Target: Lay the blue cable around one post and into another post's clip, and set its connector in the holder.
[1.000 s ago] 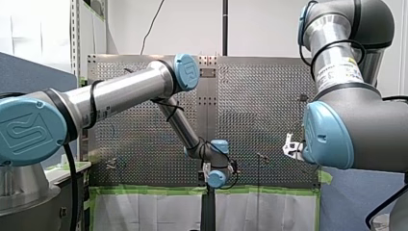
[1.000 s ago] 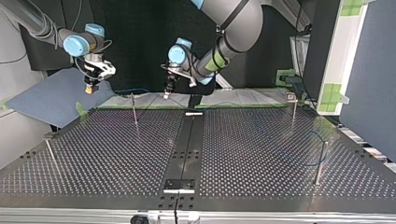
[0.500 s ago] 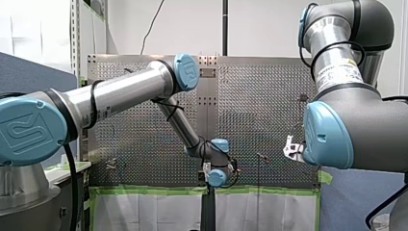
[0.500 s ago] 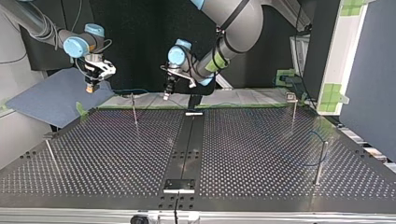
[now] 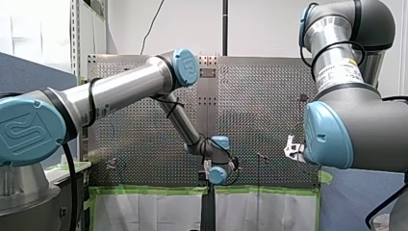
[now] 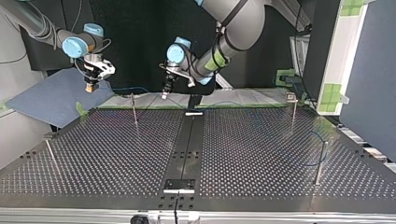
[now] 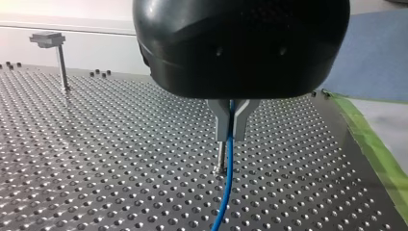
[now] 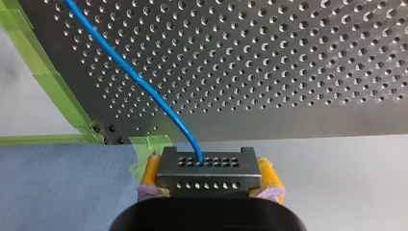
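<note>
Blue cable [image 7: 226, 187] pinched by left gripper [image 7: 232, 136], running straight ahead, connector [image 8: 208, 166] clamped by right gripper [image 8: 209, 177]

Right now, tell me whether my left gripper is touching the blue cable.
Touching. The left wrist view shows the blue cable pinched between the metal fingers of my left gripper.

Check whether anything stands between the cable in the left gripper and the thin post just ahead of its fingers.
Nothing visible does. My left gripper is shut on the blue cable, which hangs right beside the thin post on the perforated table.
</note>
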You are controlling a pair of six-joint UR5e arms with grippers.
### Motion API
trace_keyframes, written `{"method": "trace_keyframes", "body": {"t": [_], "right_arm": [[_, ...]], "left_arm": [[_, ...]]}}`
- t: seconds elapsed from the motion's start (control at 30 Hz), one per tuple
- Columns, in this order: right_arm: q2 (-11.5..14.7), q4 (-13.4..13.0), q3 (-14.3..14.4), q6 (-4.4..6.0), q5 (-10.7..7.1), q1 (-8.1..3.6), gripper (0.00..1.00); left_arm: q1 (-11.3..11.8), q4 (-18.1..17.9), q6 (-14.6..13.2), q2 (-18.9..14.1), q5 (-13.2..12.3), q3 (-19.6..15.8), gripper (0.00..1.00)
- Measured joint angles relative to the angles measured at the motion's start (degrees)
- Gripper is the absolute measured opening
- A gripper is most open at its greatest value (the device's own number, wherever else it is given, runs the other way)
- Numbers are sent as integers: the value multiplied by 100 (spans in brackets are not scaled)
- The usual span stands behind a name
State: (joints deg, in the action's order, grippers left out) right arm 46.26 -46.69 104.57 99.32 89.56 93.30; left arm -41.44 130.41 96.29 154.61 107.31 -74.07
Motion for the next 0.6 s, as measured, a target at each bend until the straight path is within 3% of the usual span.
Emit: {"method": "trace_keyframes", "body": {"t": [0.6], "right_arm": [[6,-14,-26,14,-19,3,0]], "left_arm": [[100,-41,72,-94,-4,-149,1]]}}
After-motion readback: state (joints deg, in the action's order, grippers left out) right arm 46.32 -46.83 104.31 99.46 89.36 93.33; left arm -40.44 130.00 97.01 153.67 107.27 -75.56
